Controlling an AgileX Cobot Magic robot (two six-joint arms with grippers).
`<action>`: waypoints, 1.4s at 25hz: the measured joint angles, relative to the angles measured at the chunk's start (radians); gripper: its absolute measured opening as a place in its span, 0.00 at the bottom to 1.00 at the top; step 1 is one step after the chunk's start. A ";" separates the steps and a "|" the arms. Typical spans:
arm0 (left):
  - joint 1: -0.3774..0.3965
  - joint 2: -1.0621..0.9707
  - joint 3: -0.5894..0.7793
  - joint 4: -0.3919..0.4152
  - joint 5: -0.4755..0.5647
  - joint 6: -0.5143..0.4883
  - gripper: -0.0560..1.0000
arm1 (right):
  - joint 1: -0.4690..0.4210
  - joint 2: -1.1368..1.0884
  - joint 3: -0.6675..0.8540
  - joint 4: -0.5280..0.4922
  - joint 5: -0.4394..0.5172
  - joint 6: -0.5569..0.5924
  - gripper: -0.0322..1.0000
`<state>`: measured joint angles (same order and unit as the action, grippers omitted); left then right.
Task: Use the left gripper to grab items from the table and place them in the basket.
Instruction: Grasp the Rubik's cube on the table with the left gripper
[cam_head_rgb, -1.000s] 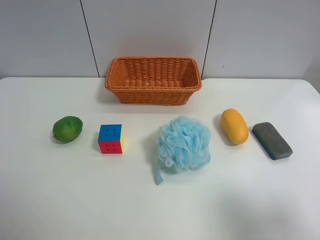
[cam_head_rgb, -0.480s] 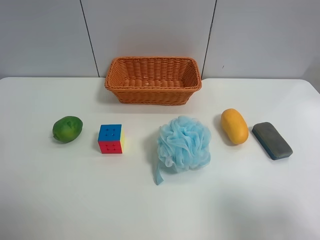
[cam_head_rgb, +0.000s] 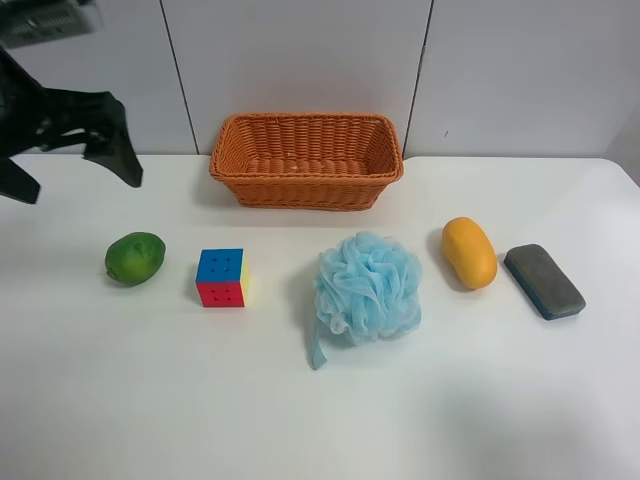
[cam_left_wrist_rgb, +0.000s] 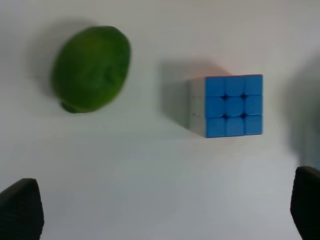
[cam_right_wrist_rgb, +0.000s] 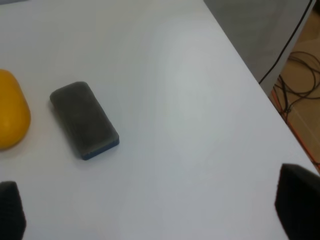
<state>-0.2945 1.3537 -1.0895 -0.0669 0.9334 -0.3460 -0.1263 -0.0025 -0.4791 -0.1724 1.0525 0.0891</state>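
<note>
At the far left of the exterior high view the left gripper (cam_head_rgb: 87, 190) hangs above the back edge of the white tabletop (cam_head_rgb: 300, 420), its two black fingers spread wide and holding nothing. Its wrist view looks down on the same two things that lie nearest it. Just in front of it sits one green round fruit (cam_head_rgb: 135, 258), and near that, apart from it, one puzzle cube (cam_head_rgb: 221, 277) with its blue face up and a red face toward the camera.

Behind the cube and further right stands one orange-brown wicker basket (cam_head_rgb: 305, 190), upright against the back of the tabletop. Its woven floor shows from end to end, and all five items lie outside it in a loose row in front.

Next comes one light-blue bath pouf (cam_head_rgb: 368, 288), its cord trailing forward, then one orange-yellow fruit (cam_head_rgb: 469, 252), and just beside that, not touching, one grey-blue block (cam_head_rgb: 543, 281) lying flat and slanted.

The right gripper (cam_right_wrist_rgb: 155, 210) shows only in its own wrist view, fingertips far apart at the frame's corners, nothing between them, above the tabletop near the block
</note>
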 joint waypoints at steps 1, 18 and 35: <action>-0.023 0.031 0.000 0.000 -0.016 -0.031 0.99 | 0.000 0.000 0.000 0.000 0.000 0.000 0.99; -0.123 0.366 0.000 -0.135 -0.210 -0.105 0.99 | 0.000 0.000 0.000 0.000 0.000 0.000 0.99; -0.129 0.548 -0.001 -0.164 -0.360 -0.074 0.99 | 0.000 0.000 0.000 0.000 0.000 0.000 0.99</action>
<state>-0.4234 1.9012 -1.0907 -0.2305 0.5737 -0.4202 -0.1263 -0.0025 -0.4791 -0.1724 1.0525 0.0891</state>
